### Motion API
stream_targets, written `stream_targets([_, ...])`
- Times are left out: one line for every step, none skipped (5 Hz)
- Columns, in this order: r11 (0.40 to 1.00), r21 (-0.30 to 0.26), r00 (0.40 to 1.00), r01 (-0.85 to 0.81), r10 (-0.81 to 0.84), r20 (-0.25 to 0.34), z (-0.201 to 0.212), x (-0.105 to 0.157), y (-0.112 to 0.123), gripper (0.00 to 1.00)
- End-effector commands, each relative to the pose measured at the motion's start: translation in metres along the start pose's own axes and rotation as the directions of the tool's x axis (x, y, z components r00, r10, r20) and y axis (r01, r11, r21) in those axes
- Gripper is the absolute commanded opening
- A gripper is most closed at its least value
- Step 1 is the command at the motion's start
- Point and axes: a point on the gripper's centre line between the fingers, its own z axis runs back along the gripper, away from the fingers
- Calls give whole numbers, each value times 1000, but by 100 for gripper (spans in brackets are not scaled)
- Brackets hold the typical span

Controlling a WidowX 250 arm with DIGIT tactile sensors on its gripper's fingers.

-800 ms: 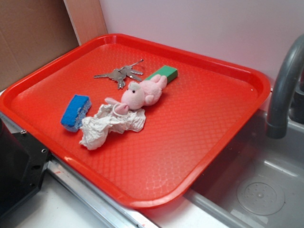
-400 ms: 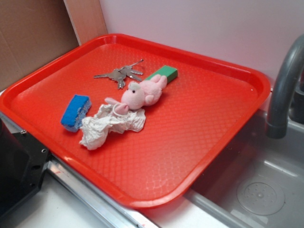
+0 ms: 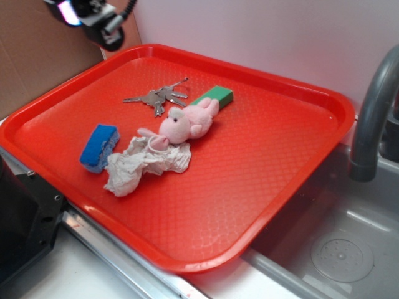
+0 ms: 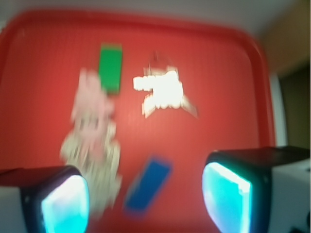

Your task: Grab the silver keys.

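The silver keys (image 3: 157, 97) lie fanned out on the red tray (image 3: 262, 156), toward its far left, just behind the pink plush toy (image 3: 187, 121). In the blurred wrist view the silver keys (image 4: 163, 92) glare bright white near the middle. My gripper (image 3: 90, 15) enters at the top left corner of the exterior view, high above the tray's far left rim and well apart from the keys. In the wrist view the gripper (image 4: 146, 199) stands open, its two cyan pads (image 4: 226, 196) wide apart with nothing between them.
A green block (image 3: 215, 95) lies right of the keys. A blue sponge (image 3: 100, 145) and a crumpled white cloth (image 3: 144, 163) sit nearer the front left. A grey faucet (image 3: 373, 112) and a metal sink (image 3: 340, 249) stand to the right. Cardboard (image 3: 37, 50) backs the left.
My gripper has come into the exterior view at the top left corner; before it was out of sight. The things on the tray have not moved.
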Motion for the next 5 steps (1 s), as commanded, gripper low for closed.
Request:
stream_targets([978, 126, 979, 164, -178, 103, -78, 52, 13, 100])
stream_targets([960, 122, 961, 251, -262, 87, -103, 57, 18, 100])
stream_targets([944, 128, 949, 305, -312, 34, -121, 54, 10, 100])
stream_targets([940, 149, 951, 306, -310, 4, -131, 53, 15, 100])
stream_targets([954, 136, 964, 266, -268, -8, -135, 59, 28, 88])
